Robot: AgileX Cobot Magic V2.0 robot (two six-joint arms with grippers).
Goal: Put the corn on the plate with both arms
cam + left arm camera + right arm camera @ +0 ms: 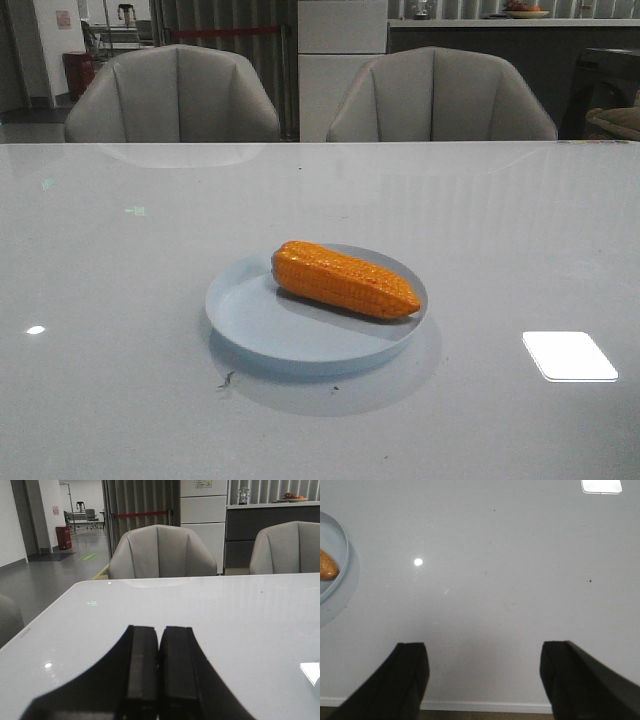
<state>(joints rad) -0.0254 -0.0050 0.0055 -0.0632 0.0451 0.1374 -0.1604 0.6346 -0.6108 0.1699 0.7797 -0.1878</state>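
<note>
The orange-yellow corn (345, 279) lies on the pale blue plate (250, 320) in the middle of the white table, tapered end to the right. Neither gripper shows in the front view. My left gripper (159, 632) is shut and empty, level above the table, looking toward the chairs. My right gripper (485, 650) is open and empty, pointing down over the table's near edge. The plate's rim (344, 555) and the corn's tip (327, 566) show at the edge of the right wrist view, well away from the fingers.
Two grey chairs (172, 95) (440, 97) stand behind the table's far edge. A flat white rectangular panel lies in the table to the right of the plate. The table's front edge (485, 706) runs between my right fingers.
</note>
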